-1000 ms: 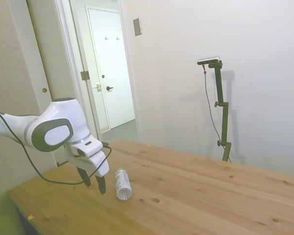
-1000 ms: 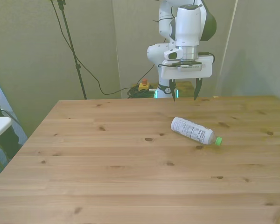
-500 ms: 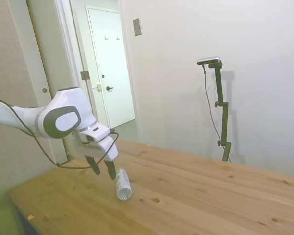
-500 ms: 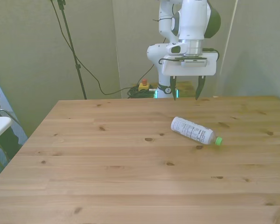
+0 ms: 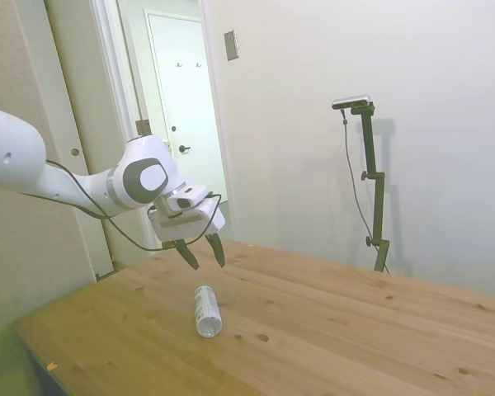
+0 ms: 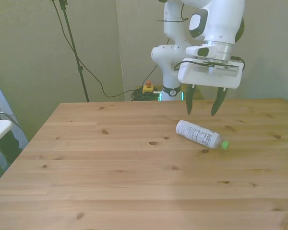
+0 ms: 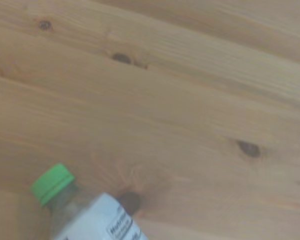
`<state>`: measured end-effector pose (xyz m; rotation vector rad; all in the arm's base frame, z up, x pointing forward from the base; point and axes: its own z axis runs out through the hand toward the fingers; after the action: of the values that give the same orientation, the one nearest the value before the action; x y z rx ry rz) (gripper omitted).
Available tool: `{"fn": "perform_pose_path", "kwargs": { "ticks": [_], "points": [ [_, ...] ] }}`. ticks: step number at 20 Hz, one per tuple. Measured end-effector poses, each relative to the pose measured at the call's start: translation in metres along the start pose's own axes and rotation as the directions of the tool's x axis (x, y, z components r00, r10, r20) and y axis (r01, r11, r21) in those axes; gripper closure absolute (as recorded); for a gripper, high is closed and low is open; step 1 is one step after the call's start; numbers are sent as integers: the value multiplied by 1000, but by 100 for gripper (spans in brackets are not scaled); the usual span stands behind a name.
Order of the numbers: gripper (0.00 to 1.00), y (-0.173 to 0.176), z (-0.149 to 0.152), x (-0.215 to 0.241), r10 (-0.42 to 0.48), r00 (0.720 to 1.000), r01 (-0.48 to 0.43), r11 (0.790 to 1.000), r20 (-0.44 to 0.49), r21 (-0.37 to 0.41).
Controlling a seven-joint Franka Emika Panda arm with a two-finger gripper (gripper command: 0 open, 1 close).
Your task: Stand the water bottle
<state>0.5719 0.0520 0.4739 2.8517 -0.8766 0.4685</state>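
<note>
While the wooden counter (image 6: 110, 182) stretches wide and pale under the lights, the white arm (image 5: 82, 186) reaches in above it, elbow high, wrist tipped downward. Below the wrist hangs the end effector (image 6: 203, 105), its two dark fingers (image 6: 189, 104) spread well apart and gripping nothing, poised in the air over the boards. Just under it and a little toward the front view's right, the water bottle (image 6: 198, 133) lies flat on its side on the counter, not touched by anything. Its base points toward the front view's left and its neck toward the right. From the side view the end effector (image 5: 203, 252) floats clear above the bottle (image 5: 205, 310), with a plain gap between them. The white printed label (image 6: 197, 133) wraps most of the clear body. Smallest of all, the green cap (image 7: 52, 183) shows up close in the wrist view, beside a dark knot (image 7: 130, 202) in the wood.
</note>
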Motion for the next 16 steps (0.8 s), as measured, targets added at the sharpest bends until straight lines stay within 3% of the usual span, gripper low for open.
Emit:
{"fn": "perform_pose_path", "kwargs": {
  "ticks": [6,16],
  "points": [
    [0,-58,18,-7,-123,991,124,992,46,-1],
    [0,-76,53,-23,-318,938,321,947,135,-2]
  ]
}}
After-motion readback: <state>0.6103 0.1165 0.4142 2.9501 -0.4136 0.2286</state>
